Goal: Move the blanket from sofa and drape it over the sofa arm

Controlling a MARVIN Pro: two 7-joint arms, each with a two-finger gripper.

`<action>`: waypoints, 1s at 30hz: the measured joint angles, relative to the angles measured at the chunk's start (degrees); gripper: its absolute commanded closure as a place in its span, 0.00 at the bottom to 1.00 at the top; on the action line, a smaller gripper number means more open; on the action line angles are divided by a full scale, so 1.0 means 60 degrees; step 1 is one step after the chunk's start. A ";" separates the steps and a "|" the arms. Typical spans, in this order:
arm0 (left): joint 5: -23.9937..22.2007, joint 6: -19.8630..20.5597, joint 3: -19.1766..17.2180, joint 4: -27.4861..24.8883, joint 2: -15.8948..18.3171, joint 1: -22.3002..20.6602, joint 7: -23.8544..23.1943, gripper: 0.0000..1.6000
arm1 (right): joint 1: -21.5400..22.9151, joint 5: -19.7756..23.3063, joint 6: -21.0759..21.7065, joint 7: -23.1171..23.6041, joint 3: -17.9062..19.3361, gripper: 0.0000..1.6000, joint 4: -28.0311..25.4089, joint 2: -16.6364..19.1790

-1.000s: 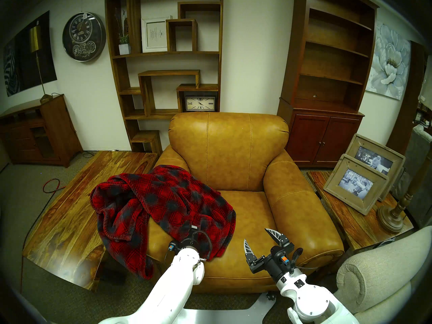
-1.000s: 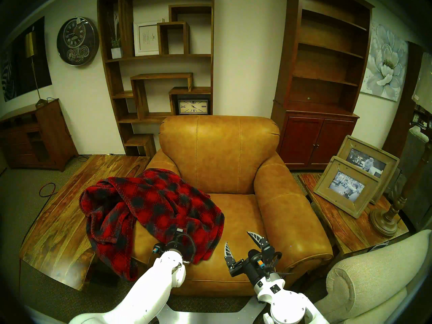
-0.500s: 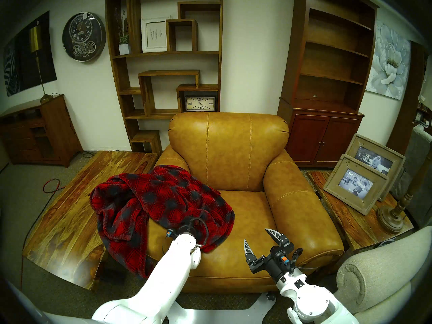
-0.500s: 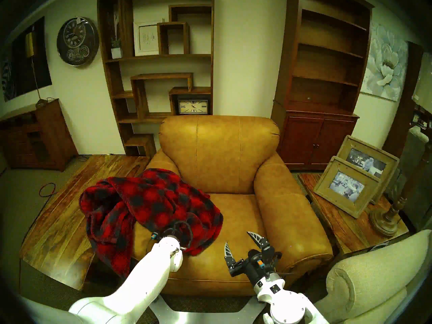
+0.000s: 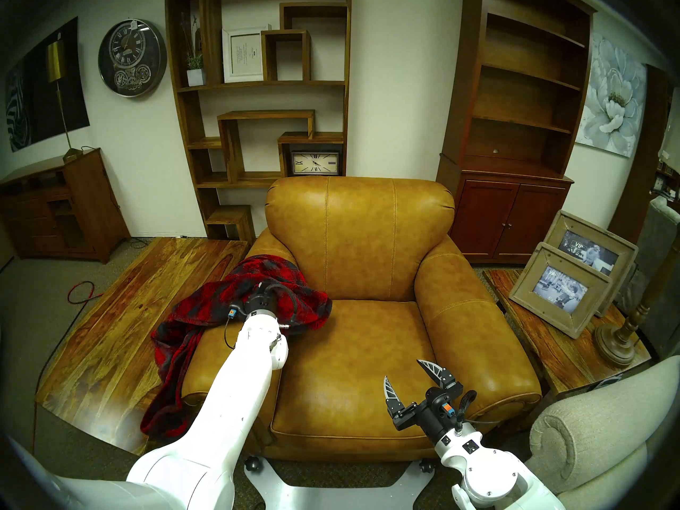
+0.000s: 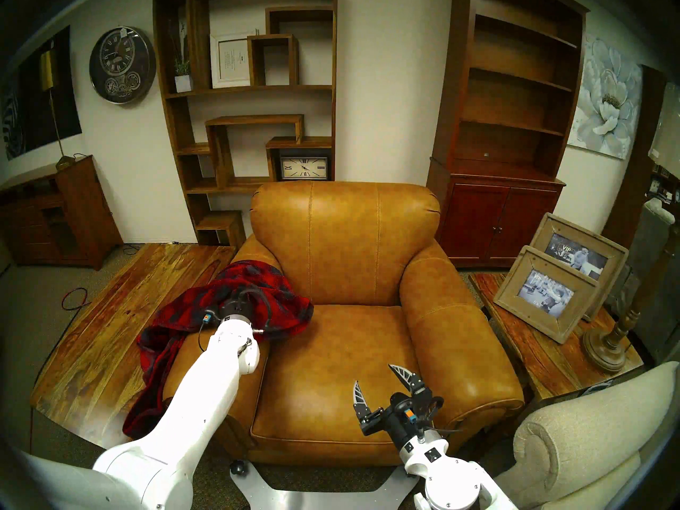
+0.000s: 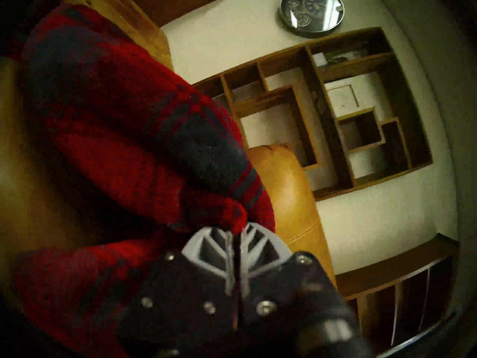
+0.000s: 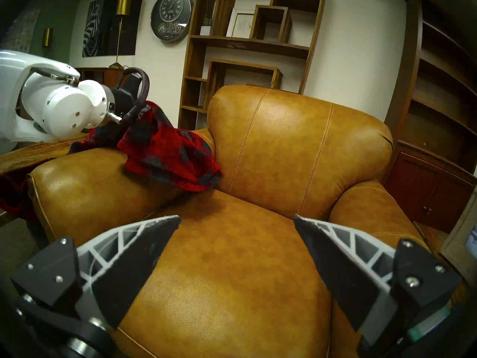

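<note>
The left gripper (image 7: 236, 234) is clamped on a fold of the blanket (image 5: 257, 303), bunched over the sofa arm (image 5: 206, 351) – the right gripper (image 5: 408, 378) gapes empty – so the heavier outer hang may drag it floorward once freed.

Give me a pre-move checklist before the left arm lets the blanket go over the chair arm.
1. Left gripper shut on the blanket: ok.
2. Blanket off the seat: not ok, a fold still hangs over the seat's inner edge.
3. Blanket lying across the sofa arm: ok, the far end hangs down its outer side.
4. Right gripper open and away from the blanket: ok.
5. Blanket's end off the floor: cannot tell.
</note>
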 measured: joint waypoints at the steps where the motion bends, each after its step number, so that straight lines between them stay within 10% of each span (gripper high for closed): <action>1: 0.0000 0.0078 0.0056 -0.0182 0.0005 0.0090 -0.0007 1.00 | -0.0001 0.0009 0.0000 -0.0001 0.0000 0.00 -0.0004 0.0003; 30: -0.0864 0.2364 0.1783 -0.3404 -0.0004 0.3469 0.0753 1.00 | 0.0001 0.0154 0.0001 -0.0036 -0.0037 0.00 -0.0021 0.0082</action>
